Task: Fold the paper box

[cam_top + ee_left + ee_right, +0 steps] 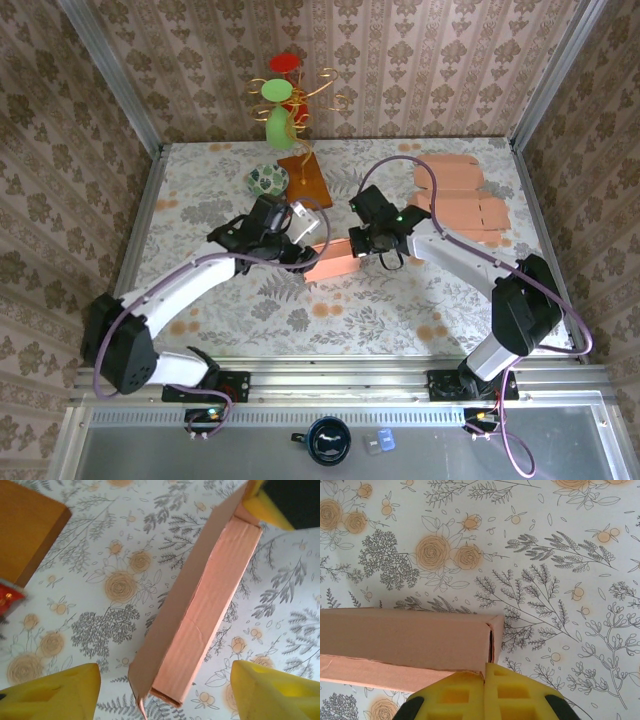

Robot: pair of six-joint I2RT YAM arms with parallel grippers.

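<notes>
The paper box [335,262] lies mid-worktop [400,300], a long pink cardboard piece between the 2 tools. From above, the left tool [298,248] sits at its left end and the right tool [365,243] at its right end. Flat pink sheets [462,200] lie well apart at the far right. The left wrist view adds that the left tool's yellow fingers [50,692] stand wide, straddling the box's near end with bare worktop on both sides. The right wrist view shows the right tool's pads [455,697] pressed together, pinching the box's thin wall at a corner.
</notes>
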